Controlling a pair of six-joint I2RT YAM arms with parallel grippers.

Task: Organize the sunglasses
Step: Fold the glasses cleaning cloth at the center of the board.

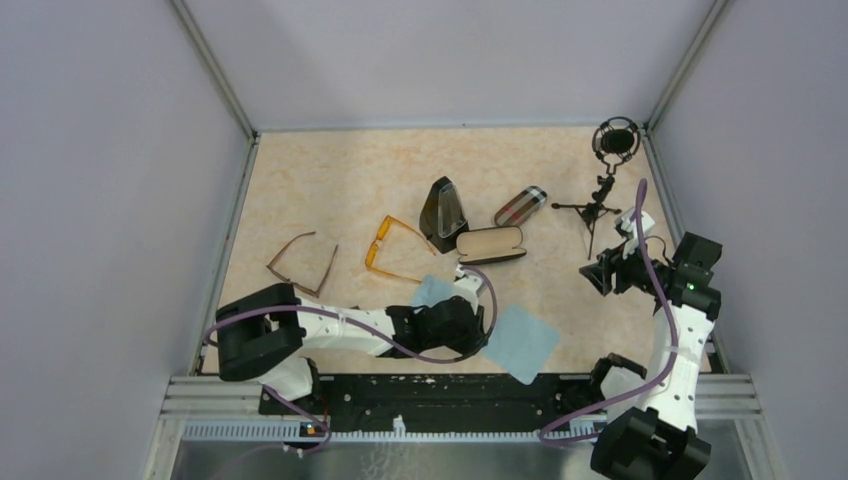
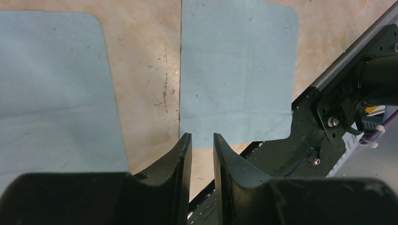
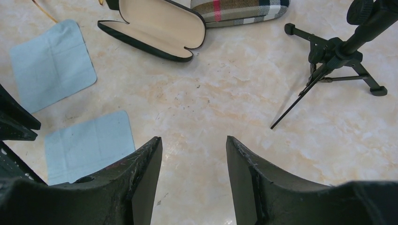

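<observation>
Two pairs of sunglasses lie on the table's left half: a slim brown-framed pair (image 1: pixel 300 265) and an amber-lensed pair (image 1: pixel 392 248). My left gripper (image 1: pixel 478 332) hovers low between two blue cloths, well to the right of both pairs. In the left wrist view its fingers (image 2: pixel 202 137) stand a narrow gap apart with nothing between them, pointing at the near edge of the right cloth (image 2: pixel 237 70). My right gripper (image 1: pixel 600 272) is at the right side, open (image 3: pixel 194 139) over bare table and holding nothing. Only a thin amber temple (image 3: pixel 44 10) shows in the right wrist view.
An open tan-lined glasses case (image 1: pixel 491 245) lies mid-table, with a black triangular case (image 1: pixel 443 212) and a plaid cylindrical case (image 1: pixel 520 206) behind it. Blue cloths (image 1: pixel 432 292) (image 1: pixel 522 342) lie near the front. A microphone on a small tripod (image 1: pixel 600 200) stands at back right. Walls enclose the table.
</observation>
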